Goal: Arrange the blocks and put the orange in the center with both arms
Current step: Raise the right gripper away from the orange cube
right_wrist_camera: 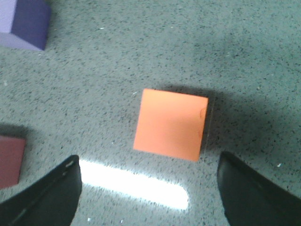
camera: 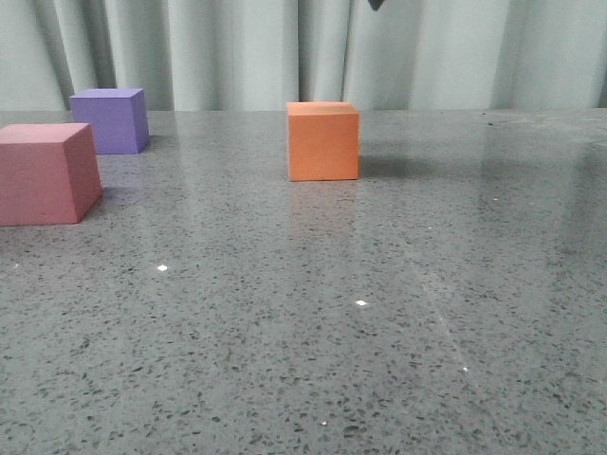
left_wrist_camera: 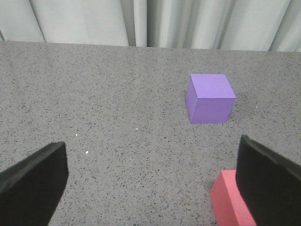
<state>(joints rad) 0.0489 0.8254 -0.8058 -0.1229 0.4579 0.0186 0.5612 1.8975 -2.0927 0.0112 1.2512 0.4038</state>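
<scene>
The orange cube stands near the middle of the grey table, toward the back. The pink cube sits at the left edge, with the purple cube behind it. My right gripper is open and empty, high above the orange cube, which lies just ahead of its fingertips; only a dark tip of that arm shows at the top of the front view. My left gripper is open and empty above bare table. The pink cube lies by one of its fingers, the purple cube farther ahead.
A pale pleated curtain hangs behind the table's back edge. A bright light reflection lies on the speckled tabletop between the right fingers. The purple cube and pink cube show at the edge of the right wrist view.
</scene>
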